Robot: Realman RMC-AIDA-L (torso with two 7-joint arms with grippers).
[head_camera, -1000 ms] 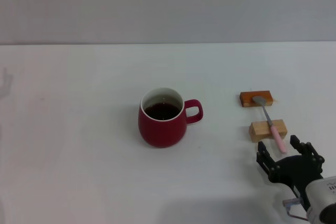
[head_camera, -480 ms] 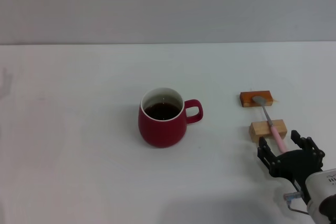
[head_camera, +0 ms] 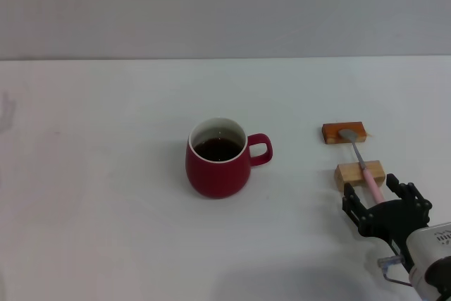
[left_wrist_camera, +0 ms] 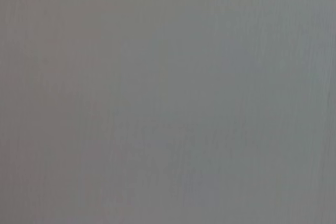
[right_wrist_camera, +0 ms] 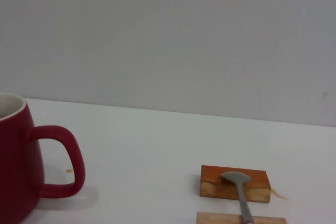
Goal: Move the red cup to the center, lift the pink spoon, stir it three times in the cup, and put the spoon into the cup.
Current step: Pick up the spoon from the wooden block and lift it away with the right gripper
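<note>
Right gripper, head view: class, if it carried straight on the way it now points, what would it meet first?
Most likely the pink spoon: the right gripper, jaws open, points along its handle, which overhangs the lighter wooden block. Its height is unclear, so it might pass just above.

right gripper (head_camera: 384,199) advanced, fingers flanking pink spoon (head_camera: 364,169) handle

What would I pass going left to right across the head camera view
red cup → orange-brown wooden block → right gripper, open around the pink spoon's handle end. The paler block overlaps these, so it is left out.
</note>
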